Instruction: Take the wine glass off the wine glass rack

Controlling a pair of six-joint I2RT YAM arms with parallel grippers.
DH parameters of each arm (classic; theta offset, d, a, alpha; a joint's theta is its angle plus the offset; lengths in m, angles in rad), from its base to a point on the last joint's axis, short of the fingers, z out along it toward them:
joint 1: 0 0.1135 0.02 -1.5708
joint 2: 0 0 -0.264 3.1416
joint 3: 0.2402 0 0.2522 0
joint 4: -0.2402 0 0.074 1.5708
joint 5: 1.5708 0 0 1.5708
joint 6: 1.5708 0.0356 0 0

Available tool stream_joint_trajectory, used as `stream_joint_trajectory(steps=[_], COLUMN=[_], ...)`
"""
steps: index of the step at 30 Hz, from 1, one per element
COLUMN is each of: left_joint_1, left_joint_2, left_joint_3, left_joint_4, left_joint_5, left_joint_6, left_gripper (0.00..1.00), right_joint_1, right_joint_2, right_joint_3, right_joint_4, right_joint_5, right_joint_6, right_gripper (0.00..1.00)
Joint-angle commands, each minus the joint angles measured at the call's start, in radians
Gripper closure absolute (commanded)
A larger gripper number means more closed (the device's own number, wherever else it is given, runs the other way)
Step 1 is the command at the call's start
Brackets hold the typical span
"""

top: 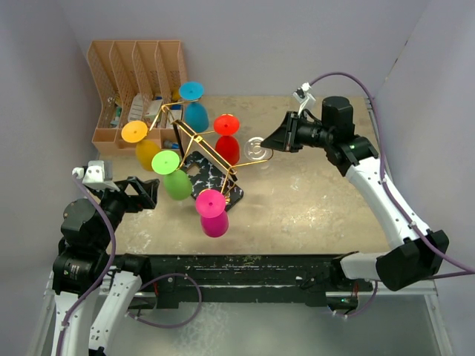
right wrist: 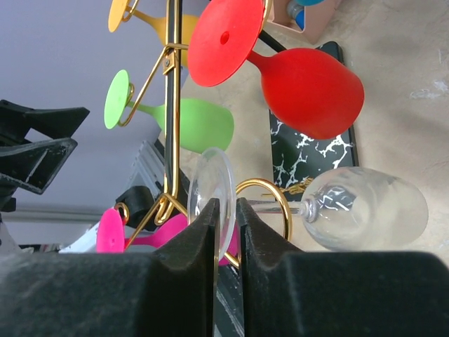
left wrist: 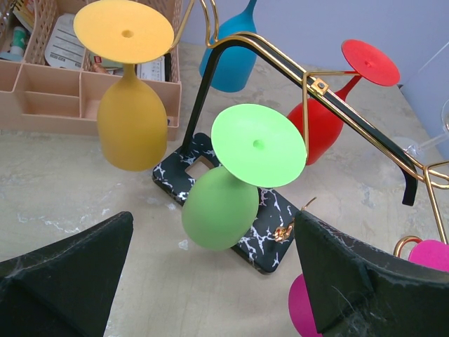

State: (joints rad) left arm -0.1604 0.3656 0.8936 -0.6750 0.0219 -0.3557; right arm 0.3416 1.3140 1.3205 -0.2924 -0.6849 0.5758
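1. The right end effector (right wrist: 226, 203) is at the clear wine glass (right wrist: 365, 207), and the rim of the glass's foot (right wrist: 210, 179) sits in the narrow slit between its two black fingers.
2. We cannot tell whether those fingers are pressing on the foot or only standing on either side of it.
3. The clear wine glass is on the wine glass rack (top: 204, 152), at the end nearest the right arm. Its stem runs through a gold curled loop (right wrist: 265, 181) of the rack, with the bowl on one side of the loop and the foot on the other.
4. The left end effector (top: 145, 191) is spread as wide as it goes and holds nothing. It is held well above the near left of the desk (top: 312, 200), pointing toward the rack and apart from it.
5. The rack stands on its black, white-veined base (left wrist: 266, 232), roughly in the middle of the desk.
6. Five coloured glasses hang upside down from the gold arms:
   - a red glass (right wrist: 309, 88) just beside the clear one
   - a green glass (left wrist: 221, 203) closest to the left wrist camera
   - a yellow glass (left wrist: 132, 116) on the left
   - a blue glass (top: 195, 111) at the back
   - a pink glass (top: 214, 215) at the near end
7. An orange-brown slotted file organiser (top: 137, 67) stands behind the rack at the far left of the desk, with papers and small items in its compartments.
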Motion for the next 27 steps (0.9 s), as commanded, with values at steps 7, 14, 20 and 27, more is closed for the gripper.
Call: stream_joint_trajectory(steps=[7,14,20,27], left_joint_1=[-0.007,-0.007,-0.007,-0.007], left_joint_2=[0.006,0.005,0.001,0.0], left_joint_3=[0.0,0.0,0.002,0.002], left_joint_4=[0.046,0.044,0.043,0.042], left_joint_5=[0.003,0.001,-0.003,-0.008], left_joint_6=[0.004,0.003,0.003,0.001], left_gripper=[0.0,0.01,0.01,0.01], right_joint_1=[0.013,0.013,0.012,0.007], right_joint_2=[-0.036,-0.107,-0.168,-0.249], right_joint_3=[0.001,-0.064,-0.173,-0.294], right_joint_4=[0.026,0.124,0.256,0.35], right_joint_5=[-0.016,0.079,0.163,0.274], right_joint_6=[0.034,0.206,0.363,0.499], right_gripper=[1.0,1.0,1.0,1.0])
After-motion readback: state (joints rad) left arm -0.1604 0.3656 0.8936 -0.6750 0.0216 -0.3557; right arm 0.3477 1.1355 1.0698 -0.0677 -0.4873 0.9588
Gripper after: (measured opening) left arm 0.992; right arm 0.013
